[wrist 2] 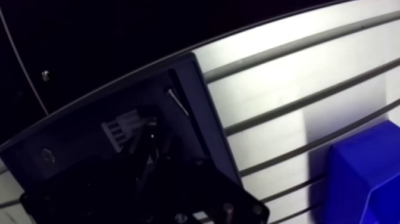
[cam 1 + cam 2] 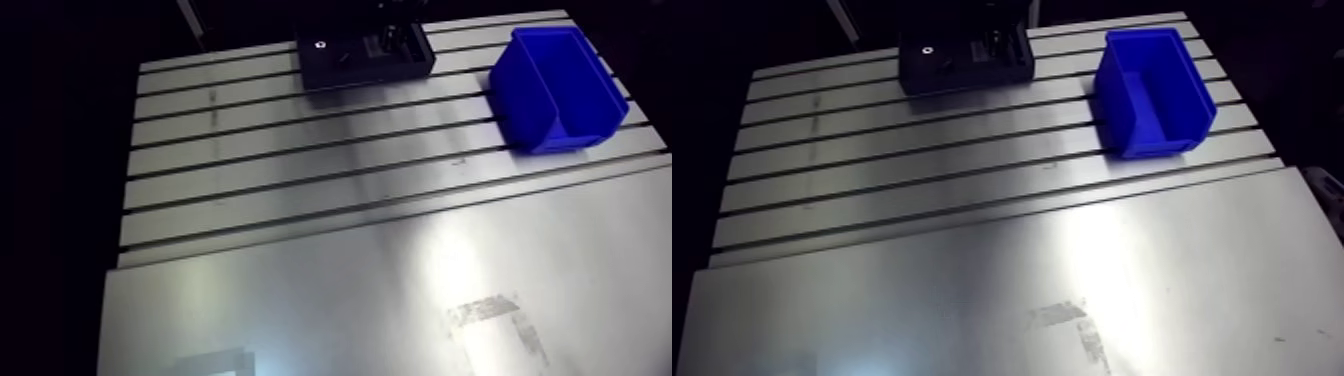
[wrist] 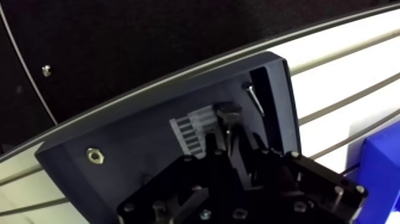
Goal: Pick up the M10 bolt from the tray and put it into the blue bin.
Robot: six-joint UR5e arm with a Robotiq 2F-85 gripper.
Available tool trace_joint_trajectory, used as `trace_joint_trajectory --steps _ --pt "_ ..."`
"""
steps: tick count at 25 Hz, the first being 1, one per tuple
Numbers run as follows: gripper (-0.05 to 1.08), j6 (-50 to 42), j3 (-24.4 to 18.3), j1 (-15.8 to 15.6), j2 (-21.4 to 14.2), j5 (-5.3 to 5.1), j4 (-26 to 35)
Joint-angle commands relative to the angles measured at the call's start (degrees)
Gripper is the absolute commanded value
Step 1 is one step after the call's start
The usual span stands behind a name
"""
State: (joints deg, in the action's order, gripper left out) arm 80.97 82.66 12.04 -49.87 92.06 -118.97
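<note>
A black tray (image 3: 149, 137) lies at the table's far edge, and in the arm view it is left of the blue bin (image 2: 555, 85). My gripper (image 3: 229, 128) reaches down into the tray's right part. Its two fingers stand apart, on either side of a dark bolt (image 3: 227, 109) whose head shows just past the fingertips. The bolt sits low in the tray beside a pale ribbed patch (image 3: 193, 128). Most of its shank is hidden by the fingers. In the arm view the gripper (image 2: 392, 40) is small and dark over the tray (image 2: 330, 70). The bin stands open and looks empty.
A small silver nut (image 3: 93, 156) rests on the tray's left part. A thin metal pin (image 3: 253, 98) lies in a narrow slot along the tray's right wall. A corner of the blue bin (image 3: 381, 161) shows beside the gripper. The slotted table (image 2: 300, 160) stretches toward the near side.
</note>
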Motion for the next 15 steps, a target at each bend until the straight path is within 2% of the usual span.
trace_joint_trajectory --steps 1,15 --pt "0.77 0.02 0.0 0.0 0.01 -0.09 0.0" --pt "0.82 0.19 0.0 0.0 0.01 -0.09 0.09"
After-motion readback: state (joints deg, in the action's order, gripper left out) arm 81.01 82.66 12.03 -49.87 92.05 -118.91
